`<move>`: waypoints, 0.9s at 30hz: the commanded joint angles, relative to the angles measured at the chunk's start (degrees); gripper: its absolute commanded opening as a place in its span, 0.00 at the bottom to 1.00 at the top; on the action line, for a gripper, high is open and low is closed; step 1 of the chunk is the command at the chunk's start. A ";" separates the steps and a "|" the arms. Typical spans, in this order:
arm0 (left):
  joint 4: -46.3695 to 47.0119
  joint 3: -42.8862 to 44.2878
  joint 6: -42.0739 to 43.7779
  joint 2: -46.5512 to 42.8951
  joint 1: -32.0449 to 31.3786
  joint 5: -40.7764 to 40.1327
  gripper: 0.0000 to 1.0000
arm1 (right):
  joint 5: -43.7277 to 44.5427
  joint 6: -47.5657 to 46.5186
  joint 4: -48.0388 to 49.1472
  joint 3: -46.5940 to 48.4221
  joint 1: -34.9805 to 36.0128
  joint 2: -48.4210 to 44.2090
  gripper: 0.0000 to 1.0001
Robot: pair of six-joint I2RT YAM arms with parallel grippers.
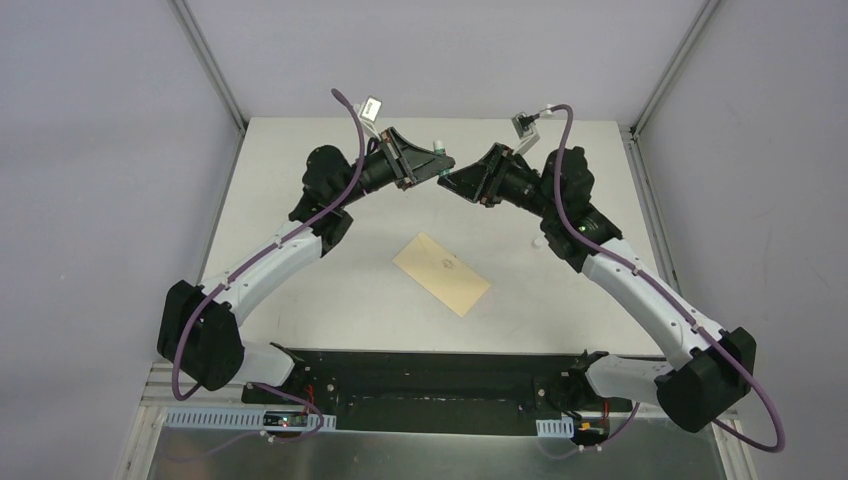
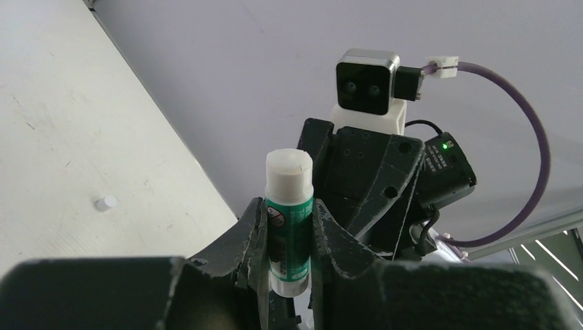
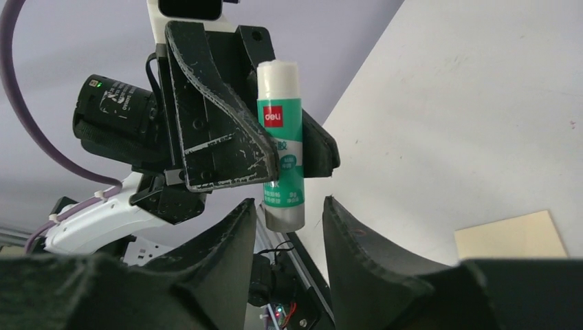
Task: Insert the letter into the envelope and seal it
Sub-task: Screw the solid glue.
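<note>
Both arms are reaching up over the far half of the counter [image 1: 300, 180], their hands meeting tip to tip. The left hand [image 2: 289, 223] is gripping a green-and-white glue stick [image 3: 280, 137] around its middle, white end pointing up. The right hand [image 3: 289, 213] is standing open, its fingers [image 3: 230, 237] flanking the stick's lower end without pinching it. The envelope [image 1: 441, 273] is lying flat at the counter's middle, at 6 o'clock from the hands and well clear of them, one corner pointing to 4 o'clock. Whether the letter is sitting inside it cannot be told. A small white piece [image 1: 537, 242] is resting at 2 o'clock from the envelope.
</note>
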 commanded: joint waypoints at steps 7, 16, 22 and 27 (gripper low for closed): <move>-0.61 0.29 1.01 -2.22 0.05 -2.22 0.00 | 2.86 -4.38 -4.48 4.60 1.76 -1.32 0.43; -0.67 0.13 0.98 -2.22 0.04 -2.26 0.00 | 4.20 -5.09 -5.35 4.91 2.77 -0.91 0.30; -2.27 0.04 1.90 -2.68 0.05 -2.44 0.00 | 15.26 -10.82 -14.92 8.56 5.61 -0.90 0.15; -7.27 0.76 4.47 -3.77 -0.51 -4.11 0.00 | 38.73 -21.32 -27.09 15.27 15.21 1.16 0.11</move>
